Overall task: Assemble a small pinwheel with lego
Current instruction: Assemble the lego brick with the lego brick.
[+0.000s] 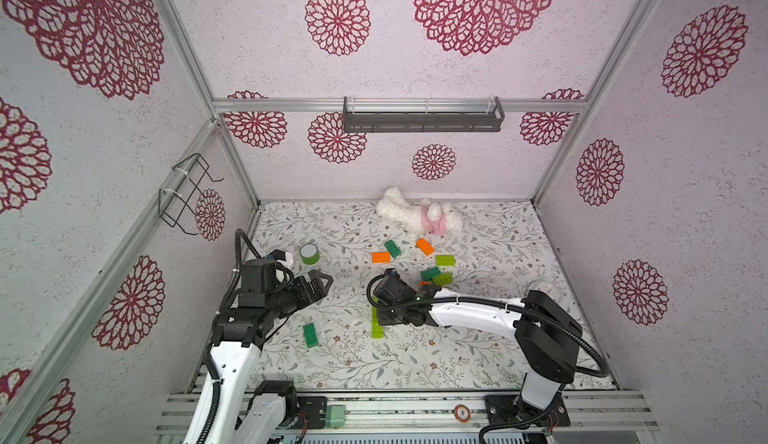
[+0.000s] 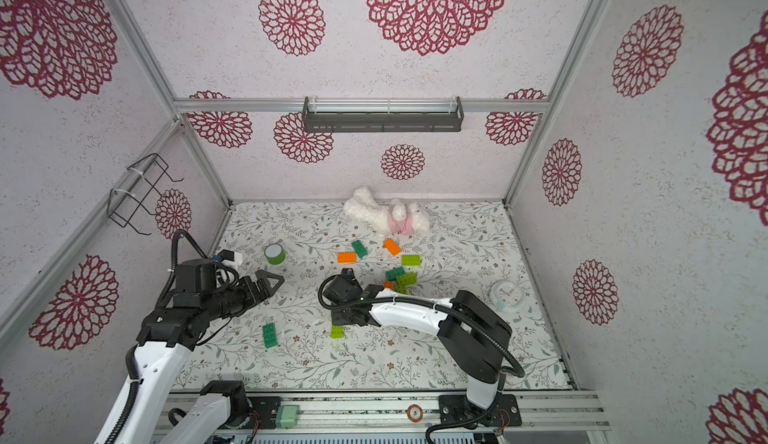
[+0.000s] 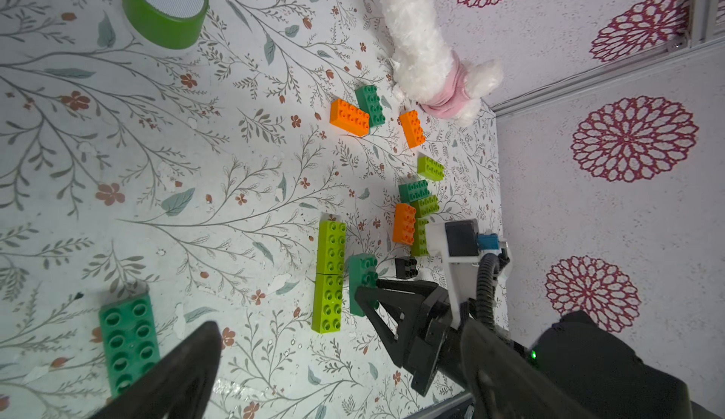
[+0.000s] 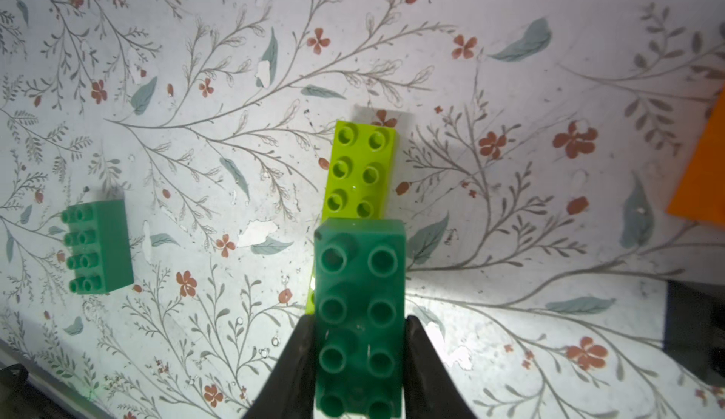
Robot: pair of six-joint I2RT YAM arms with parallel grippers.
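Floral worktop [image 1: 415,363], booth walls with red rosettes. Our right pincer [image 4: 359,321] is clenched on the long sides of a dark green brick [image 4: 359,275], studs up, lengthwise along the lime row [image 3: 329,275], which is two lime bricks end to end near the worktop's middle. The held brick sits at the row's joint. We cannot tell whether it is over the row or just beside it, nor whether it touches. Our left pincer [image 1: 324,286] stands wide and empty, well apart. One spare green brick [image 1: 311,335] lies nearer the left arm. The other bricks, except a black brick [image 3: 406,268] to the right of the row, lie further back.

We judge the step to be seating the held brick on the row. To do it well:
- square it to the lime studs first
- keep it level
- press straight down

Risk: unbraced limes may slide or part at the joint. We would steady them with the left pincer.
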